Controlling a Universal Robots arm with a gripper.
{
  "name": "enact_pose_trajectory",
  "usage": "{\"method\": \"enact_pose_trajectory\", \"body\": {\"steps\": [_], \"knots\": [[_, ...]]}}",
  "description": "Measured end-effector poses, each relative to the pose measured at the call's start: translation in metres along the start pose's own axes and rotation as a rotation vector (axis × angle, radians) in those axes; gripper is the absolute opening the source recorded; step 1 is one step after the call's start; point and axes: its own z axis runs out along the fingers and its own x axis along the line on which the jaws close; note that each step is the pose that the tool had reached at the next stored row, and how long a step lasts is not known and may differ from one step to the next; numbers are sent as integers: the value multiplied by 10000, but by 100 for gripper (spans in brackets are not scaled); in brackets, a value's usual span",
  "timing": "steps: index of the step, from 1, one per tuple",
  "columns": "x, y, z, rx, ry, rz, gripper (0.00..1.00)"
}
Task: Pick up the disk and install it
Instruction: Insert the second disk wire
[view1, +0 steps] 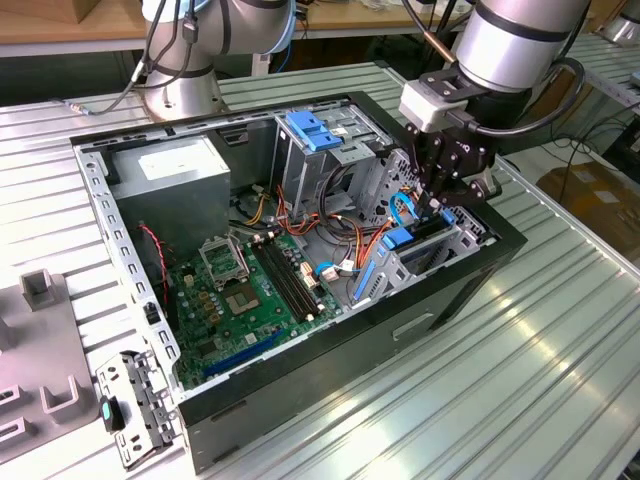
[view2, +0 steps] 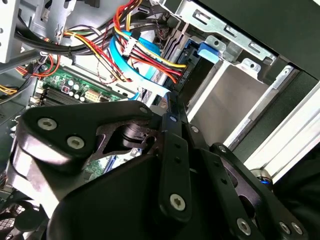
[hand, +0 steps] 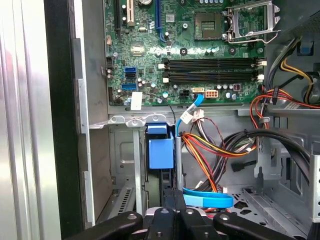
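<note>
**Item: the disk** (view1: 428, 232). Dark flat slab with a blue side bracket (hand: 160, 152). It stands on edge in the lower drive cage (view1: 455, 245), at the corner of the computer case (view1: 330, 340) that lies toward the exterior view's right. Its long axis runs down into the cage, and its broad faces lie parallel to the cage walls. It looks partly seated, with its upper edge proud of the cage; how deep it sits cannot be told.

**Item: the hand** (view1: 437, 205). It sits directly above that case corner, pointing down into the cage. In the first wrist view the fingers (hand: 172, 207) are drawn near together over the slab's upper edge, and they appear clamped on the disk, holding nothing else. The disk therefore lies straight below the hand, in line with its approach.

**Item: motherboard** (view1: 240, 295). On the case floor, toward the exterior view's left of the cage.

**Item: power-supply box** (view1: 180, 175). Grey, in the far case corner, well apart from the hand.

**Item: blue latch piece** (view1: 312, 130). Tops the upper metal cage inside the case, near the hand but not touching it.

**Item: cable bundle** (hand: 220, 145). Orange, red, yellow and black leads, with a blue flat cable (hand: 207, 199), loose inside the case just beside the cage. Judged a snagging risk.

**Item: table** (view1: 520, 380). Ribbed metal, carrying the case.
</note>
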Motion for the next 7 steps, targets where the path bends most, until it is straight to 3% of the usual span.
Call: {"method": "enact_pose_trajectory", "body": {"steps": [7], "knots": [[-20, 1, -2, 0, 0, 0, 11]]}}
